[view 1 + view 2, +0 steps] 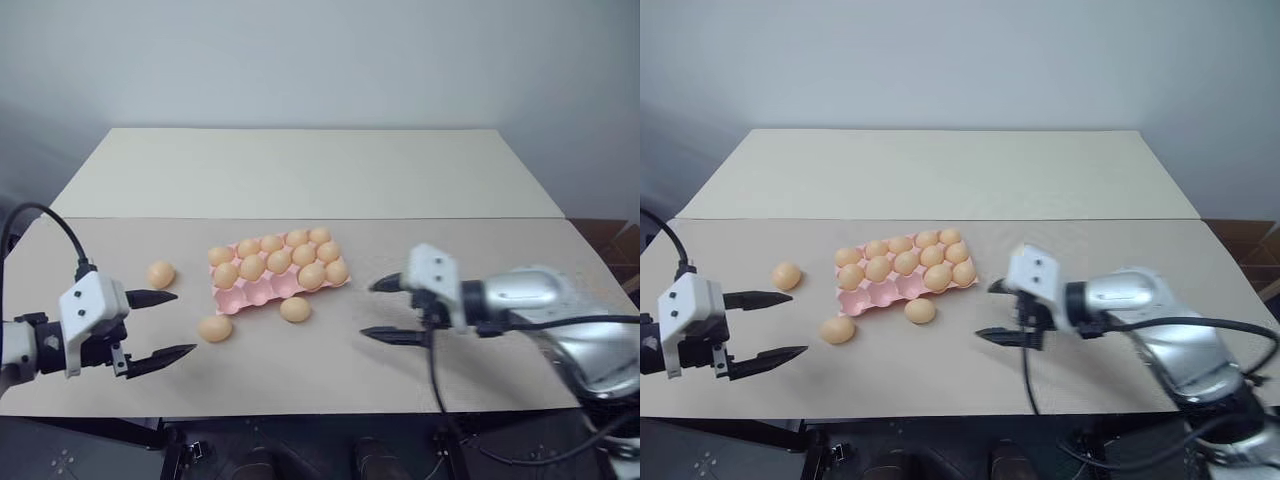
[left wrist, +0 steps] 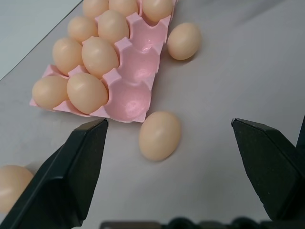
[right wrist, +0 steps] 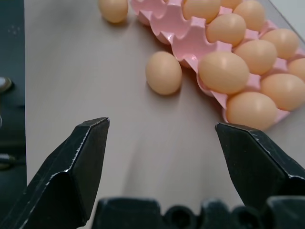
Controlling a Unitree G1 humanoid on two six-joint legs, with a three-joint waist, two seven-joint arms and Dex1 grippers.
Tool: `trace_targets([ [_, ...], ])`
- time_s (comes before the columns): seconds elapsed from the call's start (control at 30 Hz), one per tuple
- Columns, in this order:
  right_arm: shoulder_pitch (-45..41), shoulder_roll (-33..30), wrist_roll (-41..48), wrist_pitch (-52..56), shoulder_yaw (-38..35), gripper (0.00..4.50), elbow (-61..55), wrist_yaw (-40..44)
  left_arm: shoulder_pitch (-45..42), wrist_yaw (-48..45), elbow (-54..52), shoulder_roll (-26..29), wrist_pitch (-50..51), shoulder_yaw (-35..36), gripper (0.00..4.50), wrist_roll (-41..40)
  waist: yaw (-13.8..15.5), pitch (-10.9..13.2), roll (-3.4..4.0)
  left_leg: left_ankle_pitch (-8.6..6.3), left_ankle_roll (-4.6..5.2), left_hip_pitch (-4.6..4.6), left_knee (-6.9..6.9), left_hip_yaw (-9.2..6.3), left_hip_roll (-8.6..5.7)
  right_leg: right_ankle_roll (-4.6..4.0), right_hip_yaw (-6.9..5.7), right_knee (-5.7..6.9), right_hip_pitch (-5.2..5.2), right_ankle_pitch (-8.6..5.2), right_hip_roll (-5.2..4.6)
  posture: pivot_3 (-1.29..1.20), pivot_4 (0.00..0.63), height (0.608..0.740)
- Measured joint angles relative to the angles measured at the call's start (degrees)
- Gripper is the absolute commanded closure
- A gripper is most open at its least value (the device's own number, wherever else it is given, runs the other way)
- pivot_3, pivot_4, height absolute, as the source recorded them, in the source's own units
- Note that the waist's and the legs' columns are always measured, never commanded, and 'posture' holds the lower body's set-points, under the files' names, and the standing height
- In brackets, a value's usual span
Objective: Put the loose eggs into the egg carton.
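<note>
Bare beige tabletop (image 1: 330,375) open along near edge; three loose tan oval eggs (image 1: 295,309) flanking pink moulded egg carton (image 1: 240,297).

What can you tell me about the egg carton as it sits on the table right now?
The egg carton is a flat, lidless pink tray of moulded cups, lying level and slightly askew on the beige table. Light orange-tan eggs fill most cups; three cups along its near row stand empty. Neither gripper touches it. One loose egg lies just beside its near edge.
</note>
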Motion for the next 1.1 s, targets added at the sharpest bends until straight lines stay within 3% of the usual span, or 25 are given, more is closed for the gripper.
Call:
trace_targets([
  [0.33,-0.8,10.8,-4.2,6.7,9.4,0.34,0.5,-12.6,0.1,0.4,0.1,0.0,-0.2,-0.1,0.00,0.3,0.2,0.0,-0.04,0.00,0.00,-0.09,0.01,-0.06,0.00,0.00,-0.12,-0.01,-0.02,0.00,-0.03,0.00,0.150,0.740],
  [0.67,-0.3,18.0,-10.4,2.4,14.4,0.34,9.5,-17.9,-0.1,0.5,0.1,-0.1,-0.2,-0.8,0.00,0.4,-0.1,0.0,-0.07,0.00,0.00,-0.10,0.01,-0.06,0.00,0.00,-0.12,0.01,-0.05,0.00,-0.03,0.00,0.150,0.740],
  [0.97,-0.4,24.4,-13.6,-1.8,14.4,0.34,16.8,-19.6,0.6,0.8,-0.3,-0.4,-0.3,-0.3,0.00,0.6,-0.1,-0.1,-0.08,0.00,0.00,-0.10,0.01,-0.06,0.00,0.00,-0.12,0.02,-0.05,0.00,-0.03,0.00,0.150,0.740],
  [1.1,-0.4,25.5,-14.6,-2.3,14.5,1.32,17.4,-19.6,0.9,1.0,-0.6,-0.6,-0.3,-0.1,0.00,1.0,-0.1,-0.1,-0.08,0.00,0.00,-0.09,0.01,-0.07,0.00,0.00,-0.12,0.03,-0.05,0.00,-0.03,0.00,0.150,0.740],
])
